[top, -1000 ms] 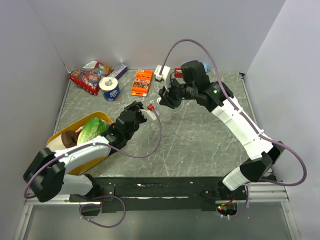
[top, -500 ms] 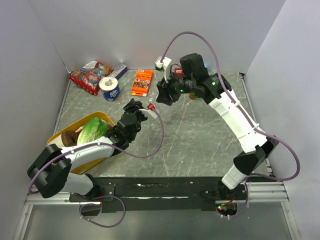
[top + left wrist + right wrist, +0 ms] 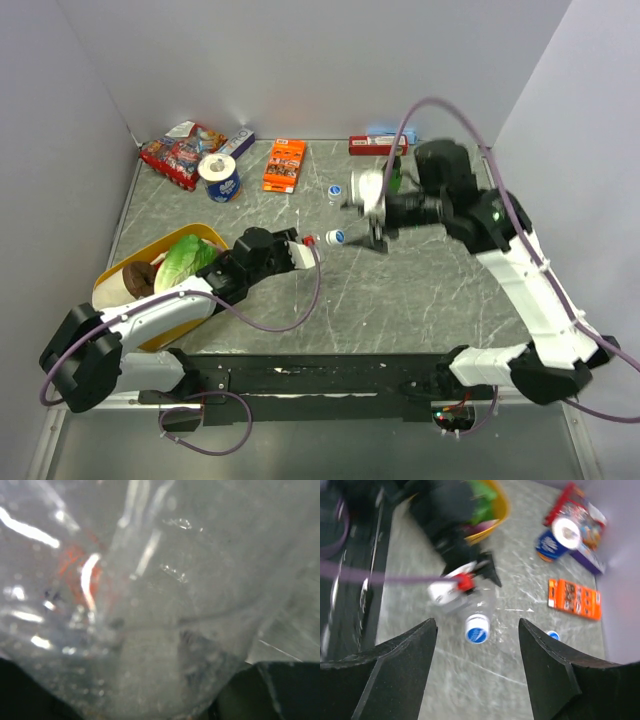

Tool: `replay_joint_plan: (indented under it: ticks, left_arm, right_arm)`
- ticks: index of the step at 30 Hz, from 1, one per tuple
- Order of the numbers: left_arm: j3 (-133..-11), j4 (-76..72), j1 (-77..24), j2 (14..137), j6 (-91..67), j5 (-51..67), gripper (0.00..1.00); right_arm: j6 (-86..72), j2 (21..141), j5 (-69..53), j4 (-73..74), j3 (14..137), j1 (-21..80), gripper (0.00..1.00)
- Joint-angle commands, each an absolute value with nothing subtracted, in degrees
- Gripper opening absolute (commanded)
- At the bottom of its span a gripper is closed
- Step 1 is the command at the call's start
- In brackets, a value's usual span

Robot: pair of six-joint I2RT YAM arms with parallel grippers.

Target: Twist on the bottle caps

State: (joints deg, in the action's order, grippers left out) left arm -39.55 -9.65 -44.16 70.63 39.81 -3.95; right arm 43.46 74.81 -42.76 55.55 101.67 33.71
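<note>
From above, the left gripper [image 3: 300, 248] is clamped on a clear bottle [image 3: 322, 240]. The bottle's blue cap [image 3: 337, 237] points at the right gripper [image 3: 362, 222], whose jaws stand apart just beside it. A second cap [image 3: 335, 190] sits further back on the table [image 3: 420, 290], near an orange box [image 3: 285, 165] whose print is too small to read.

The left wrist view is filled by the blurred bottle [image 3: 165, 620], with a red smear in the glare.

From the right wrist, wide-spread fingers [image 3: 395, 675] frame the cap [image 3: 477, 631], which has an illegible white mark on blue. The second cap [image 3: 552, 635] lies to the right, below the orange box [image 3: 575, 599]
</note>
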Motion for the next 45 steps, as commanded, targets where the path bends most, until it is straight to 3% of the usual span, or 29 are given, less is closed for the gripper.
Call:
replay_joint_plan:
  ticks: [1,5,18,21,30,34,39,42,45]
  left_arm:
    - [-43.5,-2.0,-42.9,68.6,39.1,9.7,0.01]
    - [-44.6,-0.9,-41.5,68.4,40.1,13.3,0.01]
    - [-45.3,-0.2,-40.3,65.9,44.2,19.2,0.01]
    - [-45.6,-0.2,-40.3,66.1,44.5,19.4,0.01]
    - [-46.1,-0.2,-40.2,66.4,44.5,18.8,0.01]
    - [-46.6,-2.1,-40.2,67.5,42.9,14.9,0.01]
    - [-44.4,-18.3,-40.3,66.7,33.0,0.2,0.01]
    - [-43.2,-26.9,-40.5,65.7,29.2,-7.1,0.01]
    - [-42.4,-34.0,-44.2,66.6,35.5,-12.6,0.01]
  right_arm:
    - [69.3,70.7,-42.0,59.9,93.2,37.0,0.73]
    - [77.6,70.5,-41.0,62.6,90.9,38.9,0.73]
    - [79.4,70.0,-37.4,54.4,85.2,42.0,0.65]
    - [79.6,70.4,-37.7,53.9,85.0,42.0,0.61]
    - [78.9,71.9,-38.6,54.6,85.8,42.3,0.35]
    - [69.9,74.8,-38.2,53.4,88.1,42.4,0.12]
    - [50.0,77.9,-35.7,46.0,89.3,40.0,0.0]
    - [37.7,78.2,-33.2,40.2,88.3,39.6,0.0]
    - [29.5,80.2,-33.1,40.3,90.5,39.6,0.0]
